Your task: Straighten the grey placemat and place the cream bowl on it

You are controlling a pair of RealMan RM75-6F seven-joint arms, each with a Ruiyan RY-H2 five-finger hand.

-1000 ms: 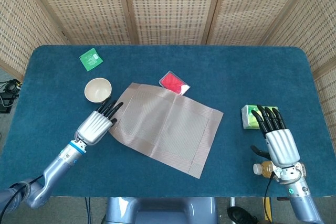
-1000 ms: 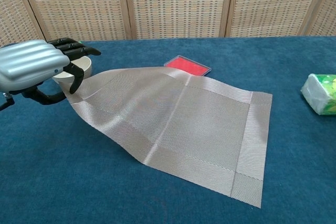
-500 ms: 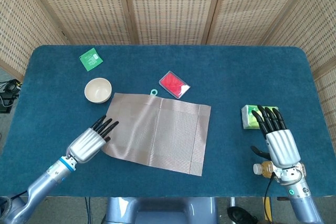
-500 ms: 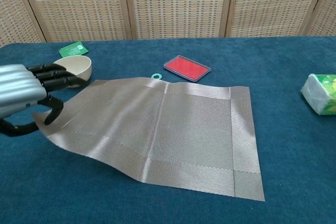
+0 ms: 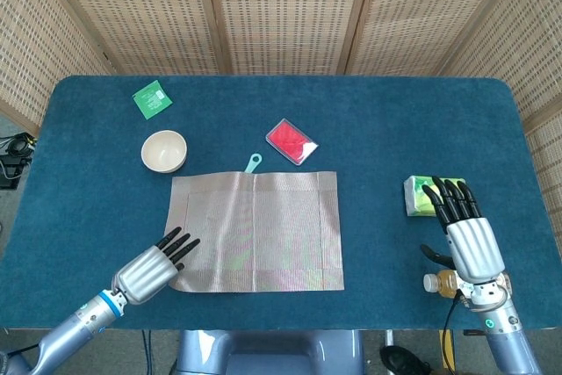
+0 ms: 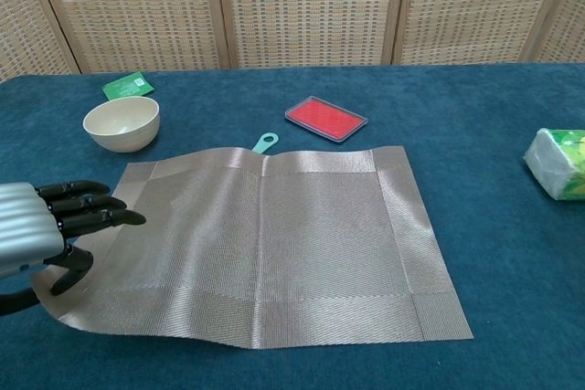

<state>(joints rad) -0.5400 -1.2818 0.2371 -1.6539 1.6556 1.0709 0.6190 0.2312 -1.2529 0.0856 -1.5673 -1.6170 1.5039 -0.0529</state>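
The grey placemat (image 5: 255, 230) is seen lying squared to the blue table's (image 5: 395, 120) near edge, its near-left corner pinched by the left hand (image 5: 156, 265). The cream bowl (image 5: 164, 150) is set toward the left edge just beyond the mat's far-left corner, bare cloth around it. Near the right edge, the right hand (image 5: 461, 230) is held with fingers apart, gripping nothing.

1. Light bright, even, diffuse in both views; no hard shadows.
2. Soft sheen streaks on the grey placemat (image 5: 255, 231), pale bands along its folds in the chest view.
3. Faint shadow under the cream bowl (image 6: 122, 123).
4. Focus sharp throughout; no motion blur.
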